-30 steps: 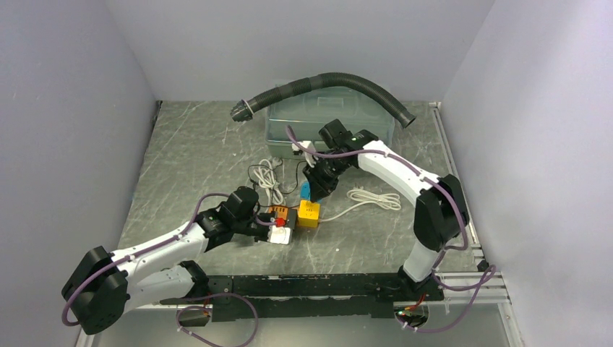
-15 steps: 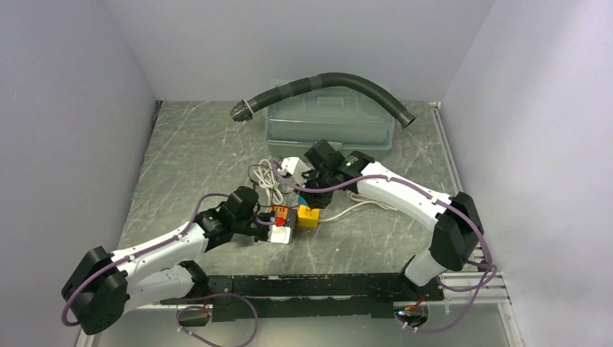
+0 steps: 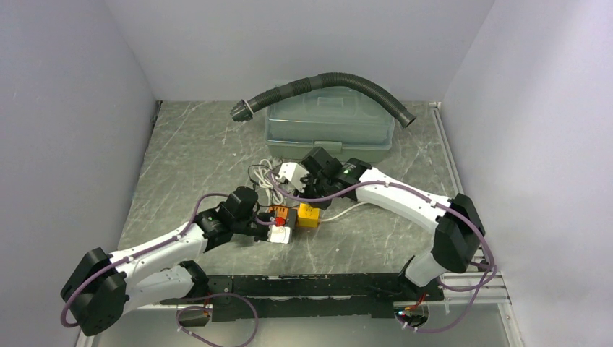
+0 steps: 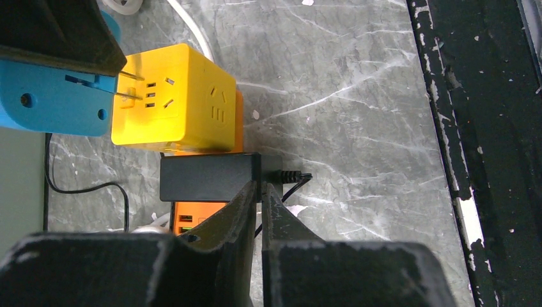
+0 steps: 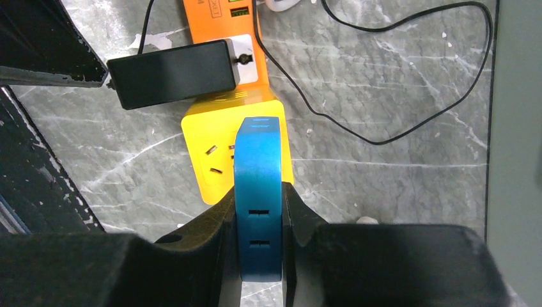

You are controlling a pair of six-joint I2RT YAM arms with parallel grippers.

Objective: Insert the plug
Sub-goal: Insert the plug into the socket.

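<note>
Two arms are meeting over the marble table [image 3: 188, 144], as seen from where I'm standing.

Top cam: L gripper [image 3: 267, 223] is sitting low at the near-left end of an orange power strip [image 3: 280, 212], w/ a white block [image 3: 282, 235] just nearside of it. R gripper [image 3: 313, 192] is reaching in from the far side and hanging right over a yellow socket cube [image 3: 309, 215], which is butting up against the strip's R end. Whatever R is carrying is hiding under its wrist in this view. A grey lidded box [image 3: 329, 126] is standing at the back w/ a black ribbed hose [image 3: 325, 78] arching over it. White cable [image 3: 269, 179] is lying coiled btw box and strip.

L wrist cam: L fingers [image 4: 240, 214] are sitting all but closed, w/ only a hairline slit btw them. Their tips are butting against a black adapter brick [image 4: 208, 177] lying across the strip; can't tell if they're actually pinching it. Beyond, a blue plug [image 4: 54, 96] is hanging side-on at the cube's slotted face. Its two metal prongs [image 4: 131, 77] are showing in full, tips at that face, so it's not yet seated. Can't tell if a tip is in a slot.

R wrist cam: R fingers [image 5: 220, 217] are clamping the blue plug by its flat sides, parted only by the plug's thickness. Plug is pointing away from the cam, far end overlapping the cube. A thin black cord [image 5: 383, 96] is looping over the marble to the R.
</note>
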